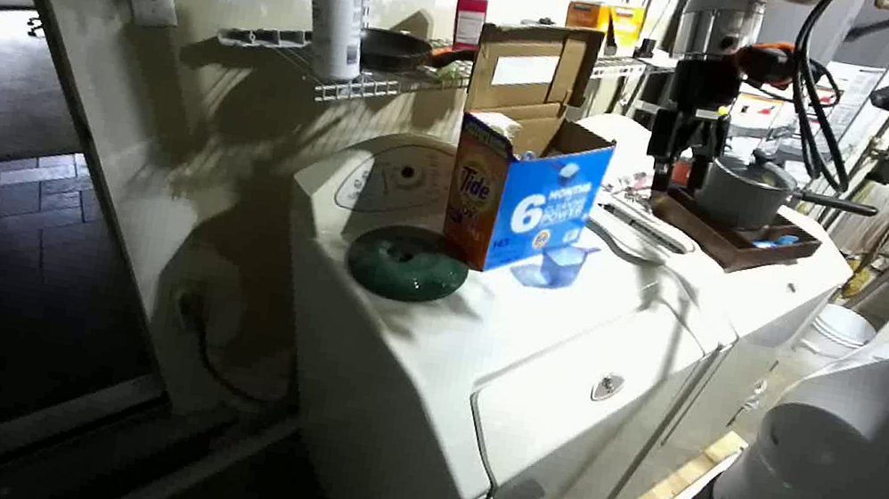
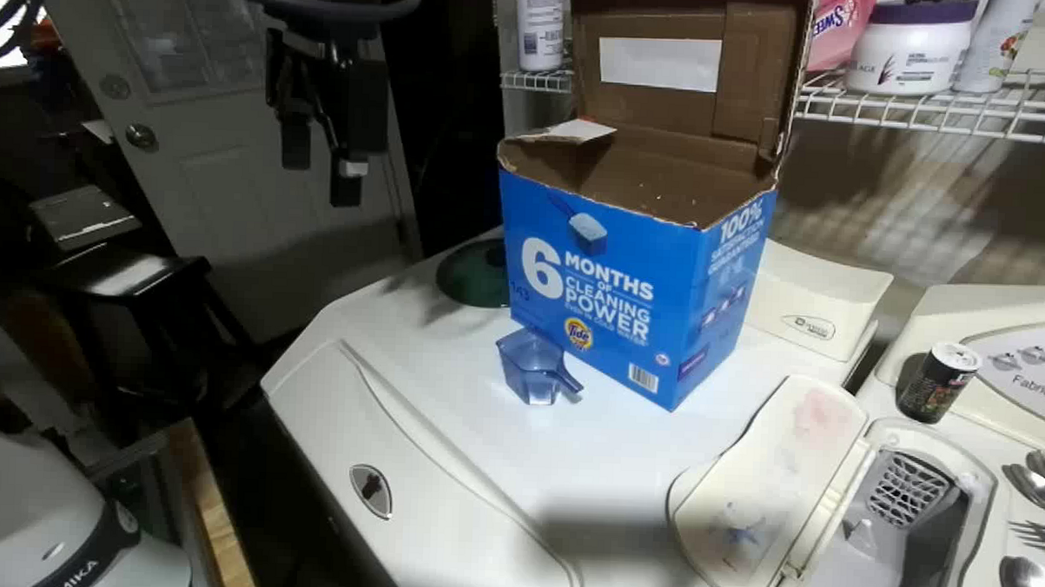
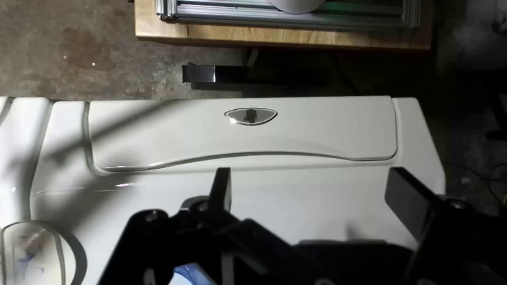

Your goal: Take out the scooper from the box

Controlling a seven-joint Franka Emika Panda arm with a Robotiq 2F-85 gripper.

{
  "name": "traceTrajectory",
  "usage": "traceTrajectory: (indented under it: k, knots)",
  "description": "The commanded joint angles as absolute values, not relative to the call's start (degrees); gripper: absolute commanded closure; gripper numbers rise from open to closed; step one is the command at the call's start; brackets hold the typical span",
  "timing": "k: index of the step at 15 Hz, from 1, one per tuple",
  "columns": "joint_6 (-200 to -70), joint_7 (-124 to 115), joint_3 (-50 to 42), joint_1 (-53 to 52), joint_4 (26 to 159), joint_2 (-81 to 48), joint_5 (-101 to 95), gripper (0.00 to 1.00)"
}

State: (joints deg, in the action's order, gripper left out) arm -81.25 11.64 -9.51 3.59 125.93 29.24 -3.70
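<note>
Claw (image 3: 313,192) is what's nearest in my wrist view: jaws spread wide, nothing between them. Left to right in an exterior view: some green round thing (image 2: 473,276) by the far edge of the surface (image 2: 612,453), then the blue scooper (image 2: 530,368) sitting between the front edge and the open-topped box (image 2: 637,254), right by the box's front (can't tell if they touch). Then a pale lidded container (image 2: 768,493) over at the right edge. So imo the take-out is done: scooper's outside the box, nothing holding it. Probably nothing left but moving clear, though I can't see the box's floor.
</note>
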Motion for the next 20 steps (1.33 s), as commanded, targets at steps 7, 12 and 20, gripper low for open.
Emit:
traceTrajectory:
  k: [7, 12, 20]
  knots:
    - [-85.6, 9.5, -9.0, 5.3, 124.0, 28.2, -7.3, 0.0]
    - [-96.6, 6.6, -9.5, 7.6, 122.0, 26.0, -11.9, 0.0]
    - [-103.3, 2.4, -9.9, 8.9, 119.4, 20.4, -9.7, 0.0]
